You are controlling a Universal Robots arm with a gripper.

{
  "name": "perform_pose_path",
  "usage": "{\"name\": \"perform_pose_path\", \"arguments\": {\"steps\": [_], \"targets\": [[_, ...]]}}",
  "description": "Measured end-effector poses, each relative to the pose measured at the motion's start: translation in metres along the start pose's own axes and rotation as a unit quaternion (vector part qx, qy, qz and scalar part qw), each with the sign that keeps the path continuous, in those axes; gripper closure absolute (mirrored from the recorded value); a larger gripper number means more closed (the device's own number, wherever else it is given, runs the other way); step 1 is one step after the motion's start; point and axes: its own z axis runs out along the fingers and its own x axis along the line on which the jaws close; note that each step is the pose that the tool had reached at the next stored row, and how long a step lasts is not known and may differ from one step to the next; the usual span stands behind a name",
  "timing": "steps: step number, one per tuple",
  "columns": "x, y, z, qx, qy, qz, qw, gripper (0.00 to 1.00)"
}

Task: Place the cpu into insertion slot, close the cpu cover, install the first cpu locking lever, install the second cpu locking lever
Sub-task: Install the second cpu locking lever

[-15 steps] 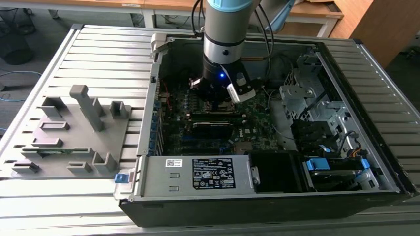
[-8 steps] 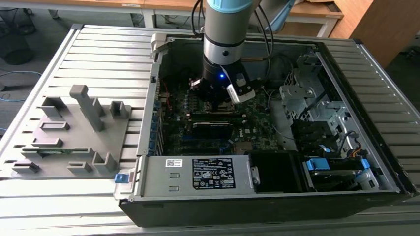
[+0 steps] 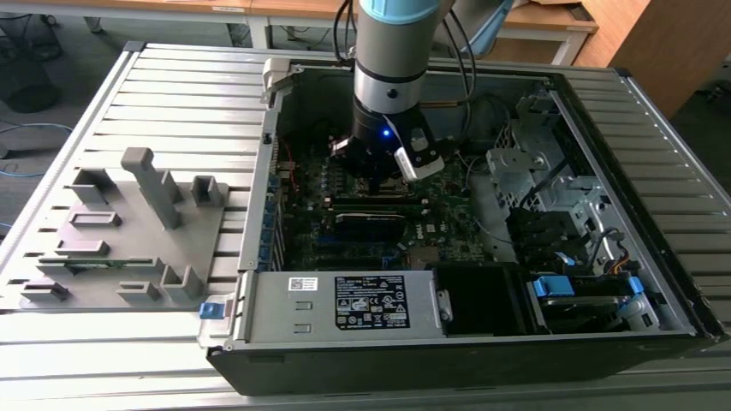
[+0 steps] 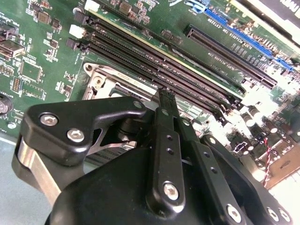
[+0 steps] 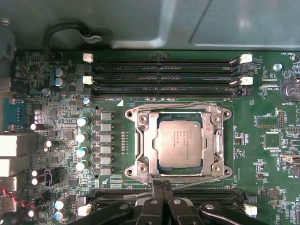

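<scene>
In the first wrist view the cpu [image 5: 179,143], a square chip with a dull grey top, lies flat in the insertion slot [image 5: 132,114]. The silvery cpu cover [image 5: 146,140] lies down around it, framing the chip. One thin wire lever [image 5: 178,104] runs along the socket edge beside the memory slots. Another lever [image 5: 199,181] runs along the opposite edge. My gripper [image 5: 162,185] is shut, its black fingertips pressed together right at that second edge. In the second wrist view the gripper [image 4: 165,93] points down beside the socket's corner [image 4: 100,78]. In the exterior view it [image 3: 383,175] is inside the case.
Long black memory slots [image 5: 164,75] flank the socket on one side, more slots [image 5: 211,193] on the other. A row of capacitors [image 5: 82,137] stands close by. The power supply [image 3: 342,304], drive cage [image 3: 549,171] and cables crowd the case. A grey fixture [image 3: 115,231] lies outside it.
</scene>
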Motion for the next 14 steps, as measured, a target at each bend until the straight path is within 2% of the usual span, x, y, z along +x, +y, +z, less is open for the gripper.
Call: {"name": "perform_pose_path", "arguments": {"steps": [7,14], "targets": [[0.0002,-0.0002,0.0039,0.0001,0.0001,0.0,1.0,0.89],[0.0002,-0.0002,0.0043,0.0001,0.0001,0.0,1.0,0.89]]}}
